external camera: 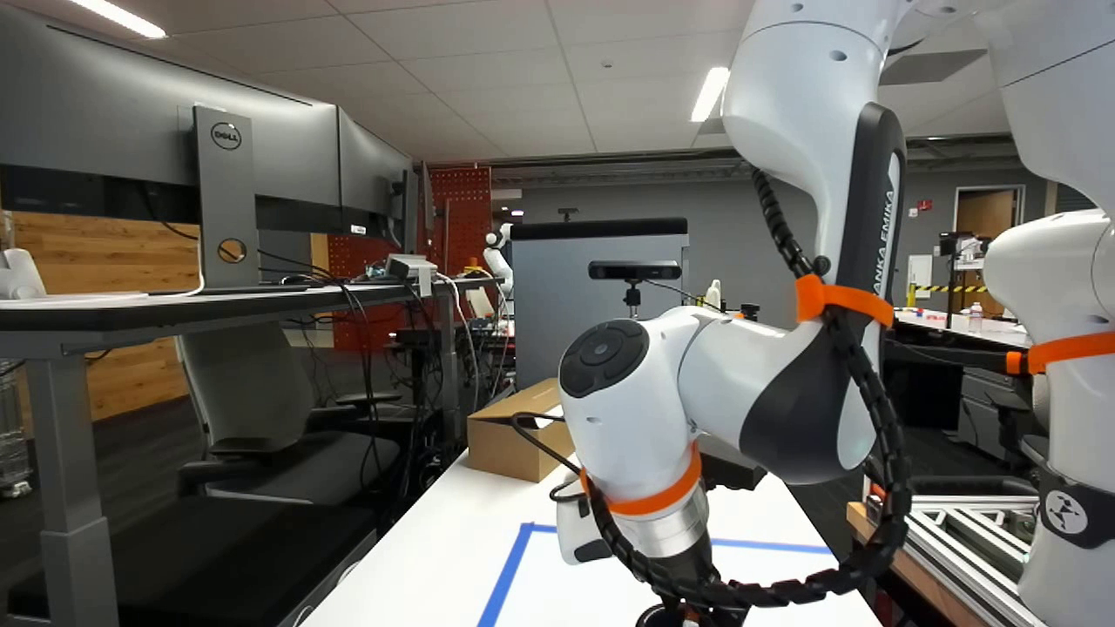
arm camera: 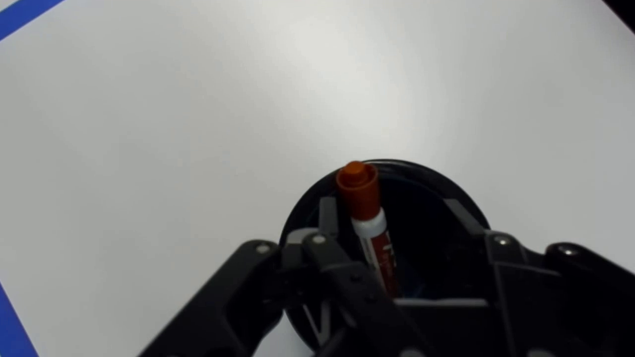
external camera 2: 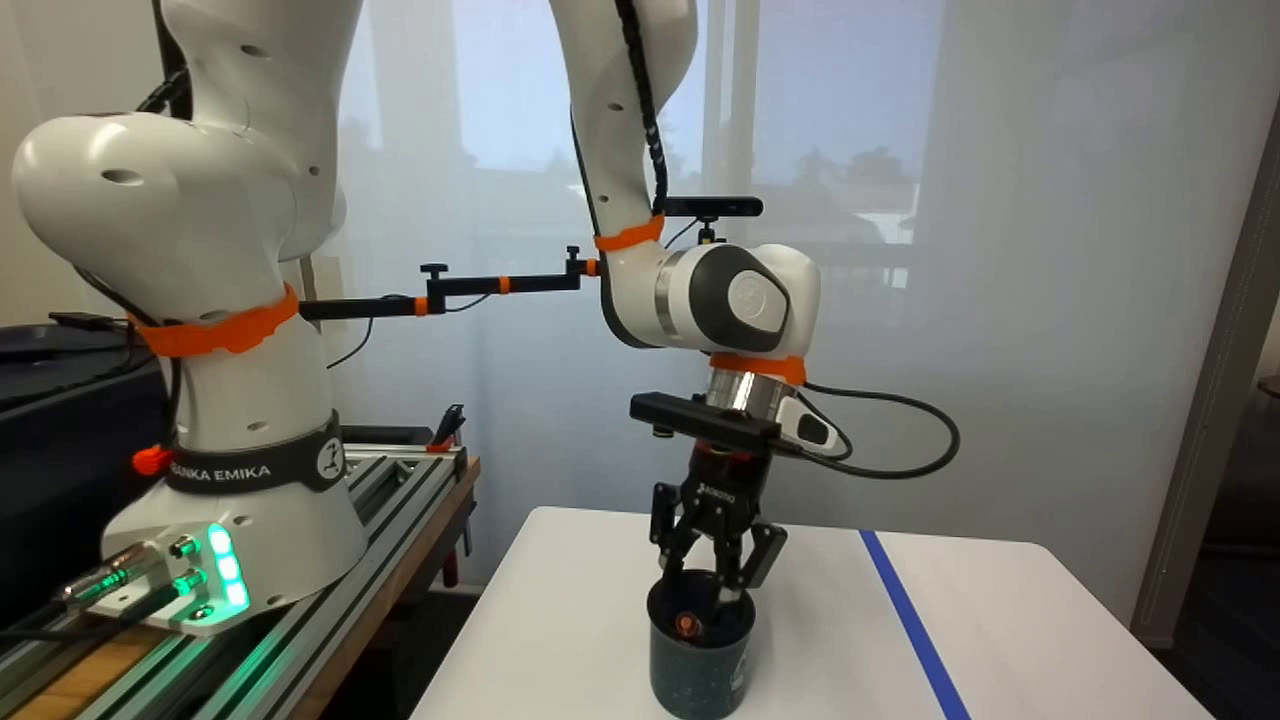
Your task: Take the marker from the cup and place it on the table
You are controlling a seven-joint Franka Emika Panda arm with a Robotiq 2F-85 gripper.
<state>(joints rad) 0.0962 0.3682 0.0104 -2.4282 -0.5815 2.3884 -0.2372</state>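
Observation:
The dark cup point(external camera 2: 697, 668) stands upright on the white table point(external camera 2: 560, 600) and also shows in the wrist view point(arm camera: 436, 181). The marker, with an orange-red cap point(arm camera: 362, 196) and a white and red body, leans inside the cup, its cap up near the rim. Its cap end point(external camera 2: 686, 625) also shows in an exterior view. My gripper point(arm camera: 395, 214) is open, pointing down, with its fingertips at the cup's mouth. The marker lies between the fingers, closer to the left finger in the wrist view; its lower end is hidden. In an exterior view my gripper point(external camera 2: 702, 592) hides part of the rim.
Blue tape point(external camera 2: 915, 630) marks the table. A cardboard box point(external camera: 510, 440) stands farther along the table. A desk with monitors point(external camera: 287, 165) and a chair point(external camera: 253, 392) stand beside it. The metal workbench point(external camera 2: 400, 550) carries the arm's base. A cable loop point(external camera 2: 940, 430) hangs from the wrist.

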